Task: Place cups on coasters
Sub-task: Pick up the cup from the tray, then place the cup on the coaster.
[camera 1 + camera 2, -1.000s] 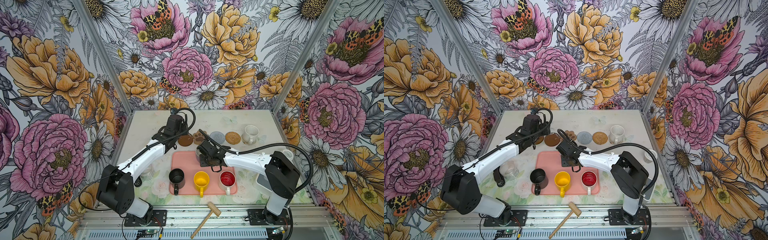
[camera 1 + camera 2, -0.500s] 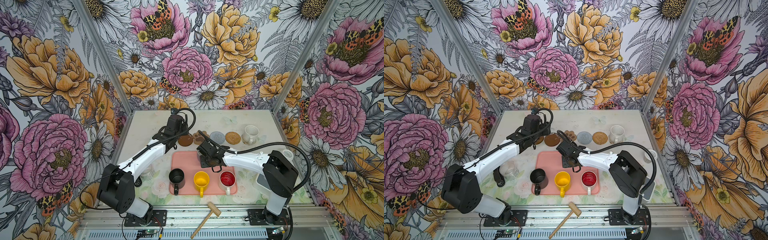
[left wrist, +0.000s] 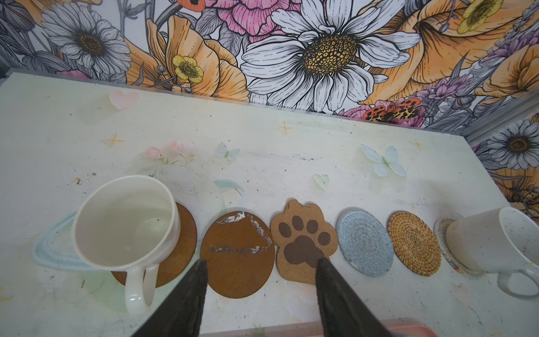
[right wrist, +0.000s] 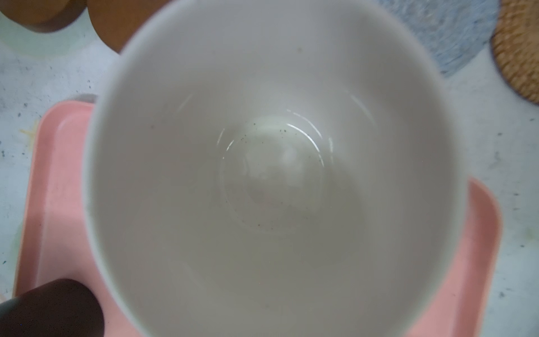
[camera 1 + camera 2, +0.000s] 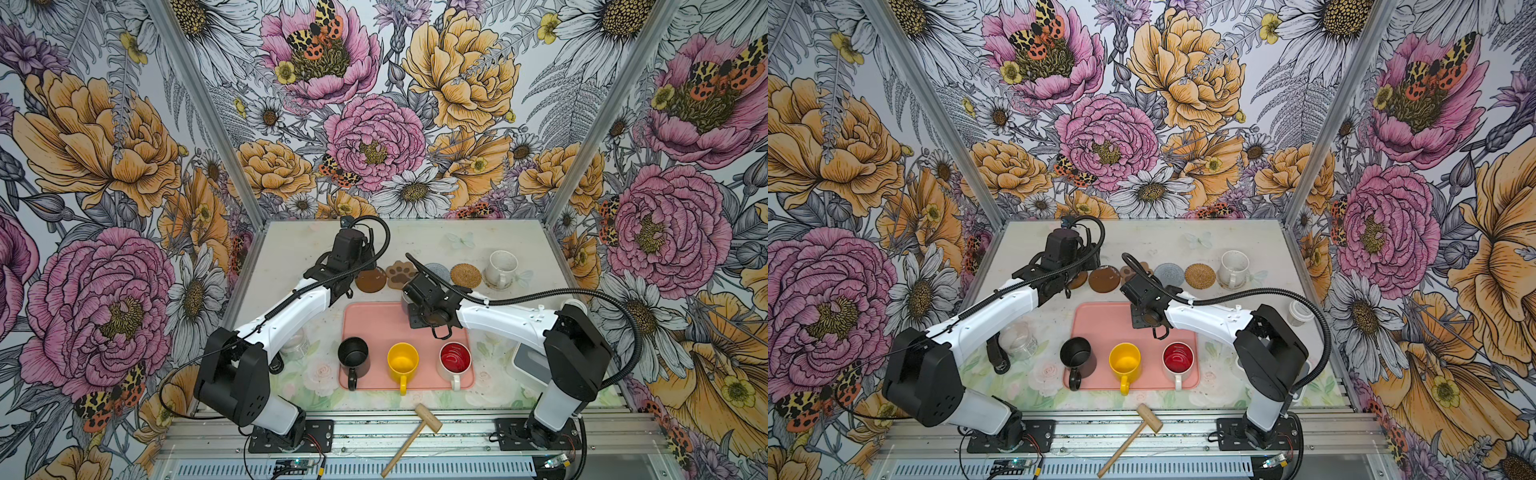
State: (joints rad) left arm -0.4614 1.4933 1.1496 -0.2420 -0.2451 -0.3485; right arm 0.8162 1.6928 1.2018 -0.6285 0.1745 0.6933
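Note:
My left gripper (image 3: 261, 262) is open and empty, hovering just in front of the bare brown disc coaster (image 3: 237, 256) and the paw coaster (image 3: 303, 239). A white mug (image 3: 125, 221) stands on the other brown disc (image 3: 178, 253). A speckled white mug (image 3: 490, 242) sits on the pale woven coaster (image 3: 443, 242). The grey-blue (image 3: 364, 242) and tan woven (image 3: 414, 243) coasters are bare. My right gripper (image 5: 419, 297) is at the pink tray's far edge, right over a pale mug (image 4: 271, 175) that fills its wrist view and hides the fingers. Black (image 5: 353, 355), yellow (image 5: 402, 361) and red-inside (image 5: 455, 358) mugs stand along the tray's near side.
The pink tray (image 5: 374, 320) lies mid-table. A glass jar (image 5: 295, 345) stands left of it under my left arm. A small lidded white cup (image 5: 573, 305) and a pale box (image 5: 532, 365) are at the right. A wooden mallet (image 5: 415, 432) rests on the front rail.
My right arm has edged slightly toward the far right at the tray's back edge. The left arm has stayed where it was.

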